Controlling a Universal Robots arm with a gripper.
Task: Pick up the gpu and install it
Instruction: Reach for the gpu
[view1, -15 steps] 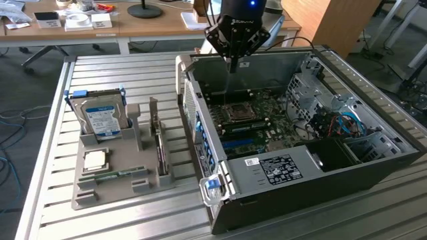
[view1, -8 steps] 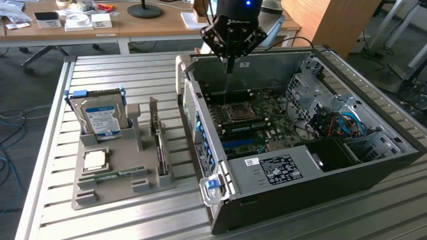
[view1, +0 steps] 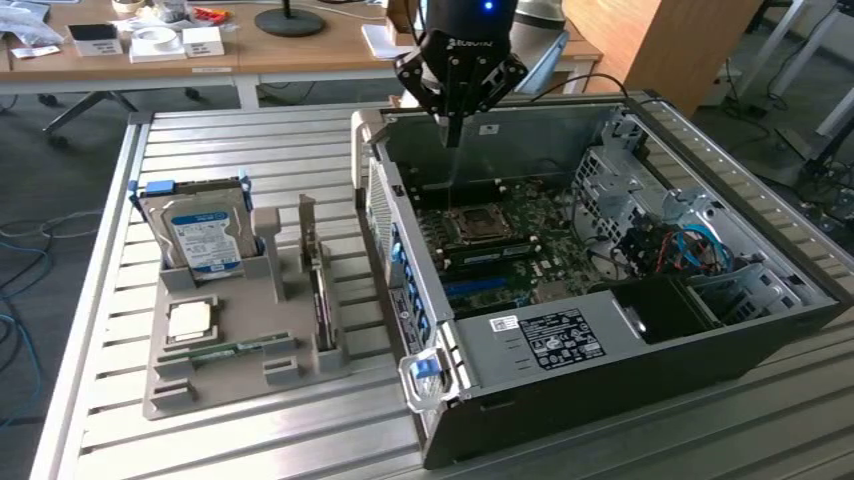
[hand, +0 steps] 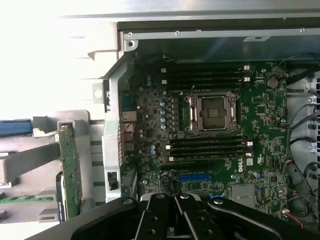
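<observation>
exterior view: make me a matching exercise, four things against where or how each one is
Things:
1 gpu
2 hard drive
3 hand
4 cpu socket

States:
a on the motherboard inside the computer case
b shut, above the open case
c on edge in the gray holder, on the side nearest the case
d upright in the holder, blue-white label

Pairs: 1-c; 2-d; 3-b; 4-a

Gpu (view1: 318, 300) upright in tray (view1: 214, 395), at exterior view's left of PC case (view1: 601, 400); HDD (view1: 207, 238) further left; gripper (view1: 454, 128) above case.
</observation>
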